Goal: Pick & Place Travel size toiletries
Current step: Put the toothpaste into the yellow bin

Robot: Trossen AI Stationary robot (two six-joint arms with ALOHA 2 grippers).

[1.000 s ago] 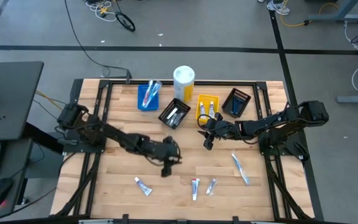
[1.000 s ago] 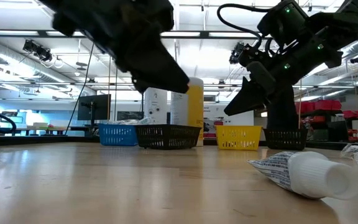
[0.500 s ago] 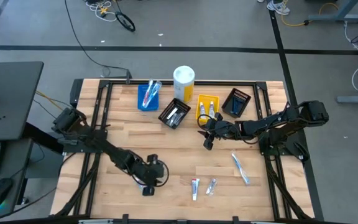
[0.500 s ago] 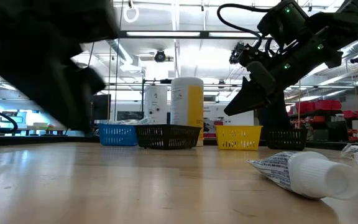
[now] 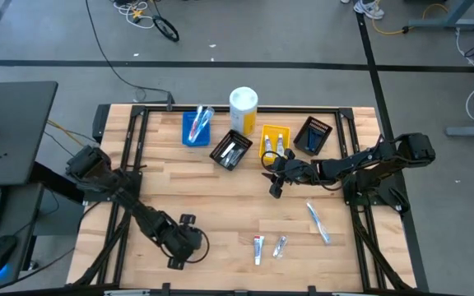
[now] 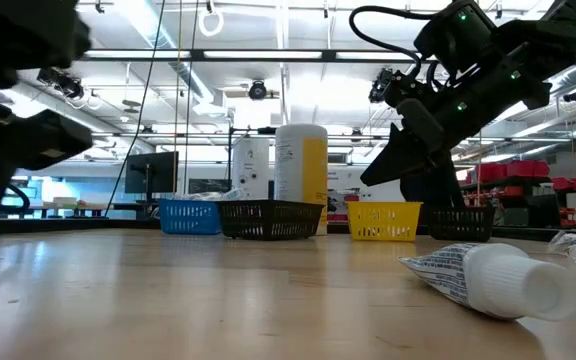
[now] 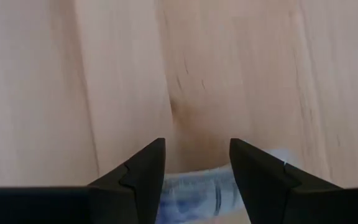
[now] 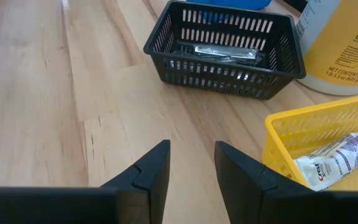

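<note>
Desk (image 5: 220, 197) wood | your left claw (image 7: 194, 163) spread, tube (image 7: 197, 193) between its fingers, ungripped | your right claw (image 8: 190, 163) parted, empty, facing black basket (image 8: 229, 53)

Four bins (image 5: 230, 150); one white-yellow cylinder (image 5: 243, 109); two loose tubes (image 5: 258, 247); one toothbrush (image 5: 317, 222).

Bright, even light falls from overhead; in the low view the ceiling strip lights (image 6: 268, 55) blow out to white glare. Shadows on the counter (image 5: 220, 193) are soft and short. The left arm (image 6: 13, 130) shows as a dark motion-blurred mass in the low view. A close tube (image 6: 488, 280) there is soft, and the tube in the left wrist view is blurred.
</note>
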